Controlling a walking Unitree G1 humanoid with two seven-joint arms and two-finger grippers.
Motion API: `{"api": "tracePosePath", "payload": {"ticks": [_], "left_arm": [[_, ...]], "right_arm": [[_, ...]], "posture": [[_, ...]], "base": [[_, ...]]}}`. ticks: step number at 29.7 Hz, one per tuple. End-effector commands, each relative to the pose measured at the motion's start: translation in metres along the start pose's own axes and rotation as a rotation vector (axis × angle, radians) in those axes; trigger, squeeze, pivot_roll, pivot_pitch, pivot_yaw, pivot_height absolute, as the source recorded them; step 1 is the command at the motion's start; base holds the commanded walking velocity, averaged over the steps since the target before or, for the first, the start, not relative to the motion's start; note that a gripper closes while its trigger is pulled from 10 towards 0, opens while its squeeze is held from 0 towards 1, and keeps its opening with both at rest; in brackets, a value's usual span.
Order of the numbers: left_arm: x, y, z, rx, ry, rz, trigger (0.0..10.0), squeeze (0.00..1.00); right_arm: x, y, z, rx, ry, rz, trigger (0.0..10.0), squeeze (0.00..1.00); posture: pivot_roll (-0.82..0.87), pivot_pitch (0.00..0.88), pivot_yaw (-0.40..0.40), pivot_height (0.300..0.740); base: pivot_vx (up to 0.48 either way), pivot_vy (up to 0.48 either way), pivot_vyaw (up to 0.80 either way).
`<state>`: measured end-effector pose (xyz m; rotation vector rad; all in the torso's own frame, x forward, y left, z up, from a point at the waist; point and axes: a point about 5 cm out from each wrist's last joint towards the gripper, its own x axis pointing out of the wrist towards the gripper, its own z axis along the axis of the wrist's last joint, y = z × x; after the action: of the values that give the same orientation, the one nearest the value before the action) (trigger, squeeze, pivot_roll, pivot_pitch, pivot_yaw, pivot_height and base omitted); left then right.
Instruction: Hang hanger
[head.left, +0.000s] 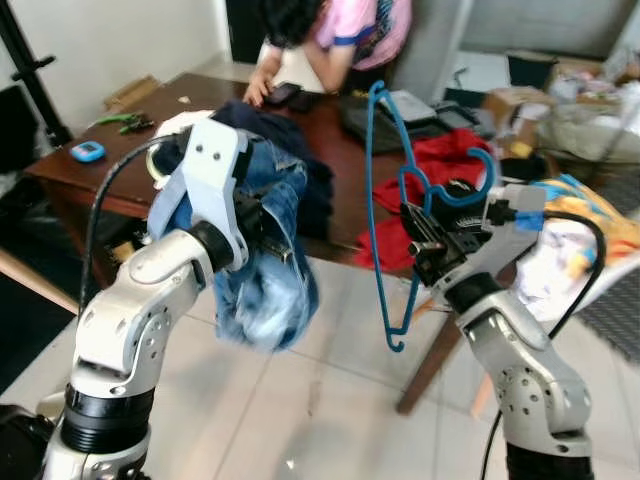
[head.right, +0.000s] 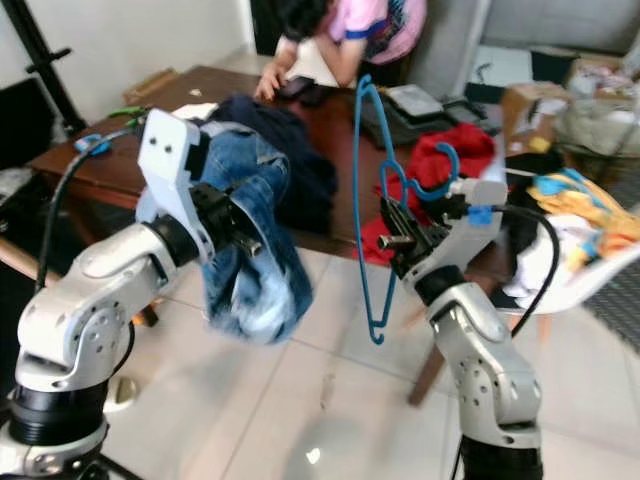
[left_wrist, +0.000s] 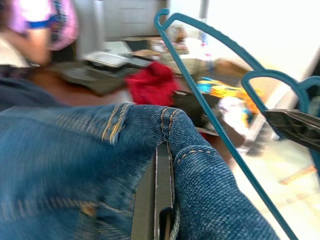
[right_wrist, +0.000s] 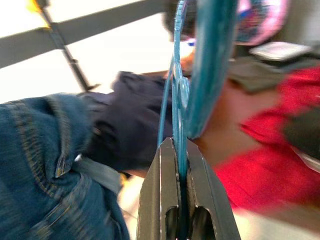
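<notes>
I've got the right claw (head.left: 425, 240) clamped on the blue hanger (head.left: 385, 200), held upright beside the bench (head.left: 340, 150) edge, and the left claw (head.left: 262, 228) pinching jeans (head.left: 265, 280) that dangle over the floor. I judge we're mid-carry, garment not yet on the hanger: next I need to bring the jeans across to the hanger bar, then find a rail. Right wrist view confirms fingers (right_wrist: 162, 200) closed tight on the plastic; head views alone leave that unclear.
</notes>
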<state>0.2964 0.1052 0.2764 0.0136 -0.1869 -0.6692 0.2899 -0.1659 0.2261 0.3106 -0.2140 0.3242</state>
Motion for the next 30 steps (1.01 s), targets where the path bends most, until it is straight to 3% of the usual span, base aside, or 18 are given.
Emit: {"api": "tracePosePath", "payload": {"ticks": [1,7,9,10,12,14,15,16,17,18,20,21,22,24,25,26,27,30], "left_arm": [[-0.001,-0.001,0.003,0.003,-0.014,-0.003,10.0,0.00],[0.003,-0.005,-0.001,-0.008,-0.015,-0.006,10.0,0.00],[0.008,0.004,-0.025,-0.042,0.061,0.084,10.0,0.00],[0.008,0.004,-0.025,-0.042,0.061,0.084,10.0,0.00],[0.005,0.009,-0.055,-0.065,0.161,0.150,10.0,0.00],[0.005,0.009,-0.055,-0.065,0.161,0.150,10.0,0.00],[0.002,0.009,-0.068,-0.074,0.204,0.163,10.0,0.00],[0.002,0.009,-0.068,-0.074,0.204,0.163,10.0,0.00],[-0.006,0.006,-0.086,-0.084,0.262,0.170,10.0,0.00],[-0.006,0.006,-0.086,-0.084,0.262,0.170,10.0,0.00],[-0.026,-0.008,-0.120,-0.135,0.387,0.151,10.0,0.00],[-0.026,-0.008,-0.120,-0.135,0.387,0.151,10.0,0.00],[-0.037,-0.015,-0.133,-0.155,0.441,0.130,10.0,0.00],[-0.037,-0.015,-0.133,-0.155,0.441,0.130,10.0,0.00],[-0.047,-0.018,-0.140,-0.218,0.466,0.103,10.0,0.00],[-0.047,-0.018,-0.140,-0.218,0.466,0.103,10.0,0.00],[-0.060,-0.010,-0.149,-0.372,0.481,0.113,10.0,0.00],[-0.060,-0.010,-0.149,-0.372,0.481,0.113,10.0,0.00]], "right_arm": [[-0.001,0.000,-0.004,0.003,0.011,-0.006,10.0,0.00],[-0.005,-0.009,-0.013,-0.020,0.053,-0.067,10.0,0.00],[-0.012,-0.032,-0.028,-0.093,0.135,-0.223,10.0,0.00],[-0.012,-0.032,-0.028,-0.093,0.135,-0.223,10.0,0.00],[-0.021,-0.046,-0.038,-0.139,0.189,-0.326,10.0,0.00],[-0.021,-0.046,-0.038,-0.139,0.189,-0.326,10.0,0.00],[-0.025,-0.048,-0.041,-0.147,0.205,-0.347,10.0,0.00],[-0.025,-0.048,-0.041,-0.147,0.205,-0.347,10.0,0.00],[-0.033,-0.050,-0.047,-0.156,0.234,-0.369,10.0,0.00],[-0.033,-0.050,-0.047,-0.156,0.234,-0.369,10.0,0.00],[-0.053,-0.053,-0.053,-0.172,0.280,-0.412,10.0,0.00],[-0.053,-0.053,-0.053,-0.172,0.280,-0.412,10.0,0.00],[-0.065,-0.058,-0.056,-0.177,0.299,-0.441,10.0,0.00],[-0.065,-0.058,-0.056,-0.177,0.299,-0.441,10.0,0.00],[-0.078,-0.062,-0.059,-0.169,0.322,-0.464,10.0,0.00],[-0.078,-0.062,-0.059,-0.169,0.322,-0.464,10.0,0.00],[-0.093,-0.067,-0.065,-0.138,0.346,-0.493,10.0,0.00],[-0.093,-0.067,-0.065,-0.138,0.346,-0.493,10.0,0.00]], "posture": [[0.06,0.086,-0.038,0.740],[0.05,0.086,-0.038,0.740],[0.03,0.076,-0.037,0.740],[0.03,0.076,-0.037,0.740],[0.02,0.075,-0.037,0.740],[0.02,0.075,-0.037,0.740],[0.02,0.072,-0.037,0.740],[0.02,0.072,-0.037,0.740],[0.00,0.074,-0.040,0.740],[0.00,0.074,-0.040,0.740],[-0.02,0.073,-0.036,0.740],[-0.02,0.073,-0.036,0.740],[-0.03,0.070,-0.037,0.740],[-0.03,0.070,-0.037,0.740],[-0.03,0.070,-0.038,0.740],[-0.03,0.070,-0.038,0.740],[-0.03,0.056,-0.037,0.740],[-0.03,0.056,-0.037,0.740]], "base": [[-0.382,0.000,0.00],[-0.379,0.000,0.00],[0.000,0.000,-0.80],[0.000,0.000,-0.80],[0.000,0.000,-0.80],[0.000,0.000,-0.80],[0.000,0.000,-0.80],[0.000,0.000,-0.80],[0.000,0.000,-0.80],[0.000,0.000,-0.80],[0.000,0.000,-0.80],[0.000,0.000,-0.80],[0.000,0.000,-0.80],[0.000,0.000,-0.80],[0.000,0.000,-0.80],[0.000,0.000,-0.80],[0.000,0.000,-0.80],[0.000,0.000,-0.80]]}}
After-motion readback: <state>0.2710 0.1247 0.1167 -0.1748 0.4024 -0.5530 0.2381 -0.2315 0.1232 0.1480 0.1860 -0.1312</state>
